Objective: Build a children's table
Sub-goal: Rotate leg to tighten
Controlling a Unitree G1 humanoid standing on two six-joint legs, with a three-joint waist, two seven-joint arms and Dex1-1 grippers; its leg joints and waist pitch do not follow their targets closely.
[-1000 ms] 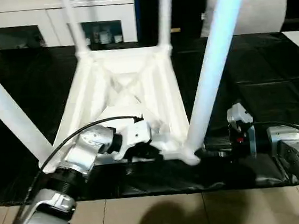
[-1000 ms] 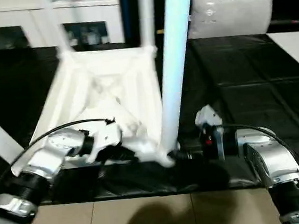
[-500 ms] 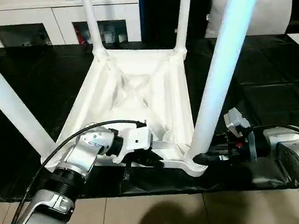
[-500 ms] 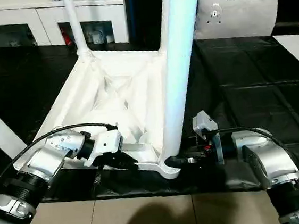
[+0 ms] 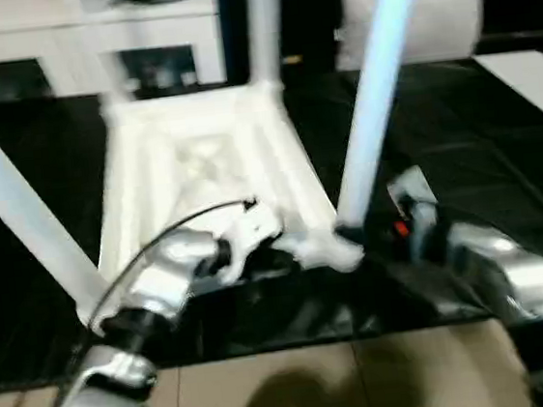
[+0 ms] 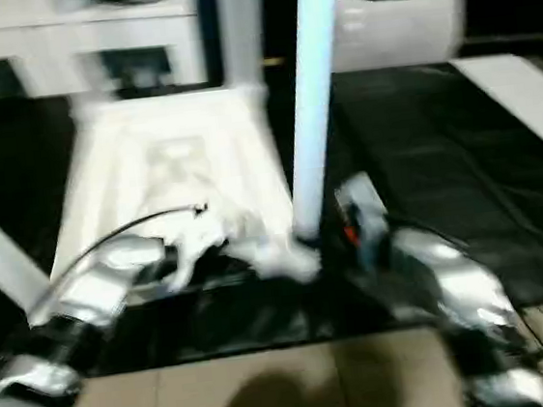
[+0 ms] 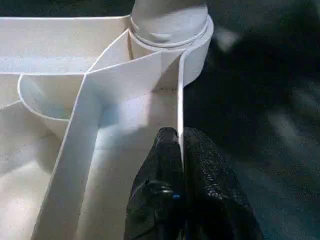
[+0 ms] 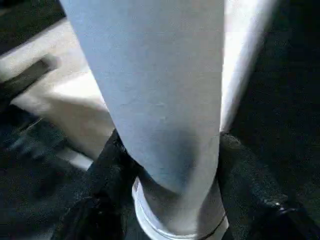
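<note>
The children's table (image 5: 126, 209) lies upside down on the black mat, its ribbed underside up and its white legs standing in the corner sockets. My left gripper (image 7: 180, 137) is shut on the thin rim wall (image 7: 179, 90) of the top, close to the near right corner socket (image 7: 170, 30). The near right leg (image 5: 373, 105) rises from that corner. My right gripper (image 8: 170, 150) is at the foot of this leg (image 8: 160, 100), with one black finger (image 8: 110, 165) pressed against each side of it. The near left leg (image 5: 10, 211) slants up at the left.
A white cabinet (image 5: 41, 43) and a white cushion (image 5: 427, 22) stand behind the black mat (image 5: 460, 145). A pale surface (image 5: 529, 69) lies at the far right. Tiled floor (image 5: 273, 398) runs along the mat's near edge.
The camera has swung, shifting the whole picture. My right gripper's fingers have closed in on the foot of the near right leg. The left gripper keeps its hold on the rim.
</note>
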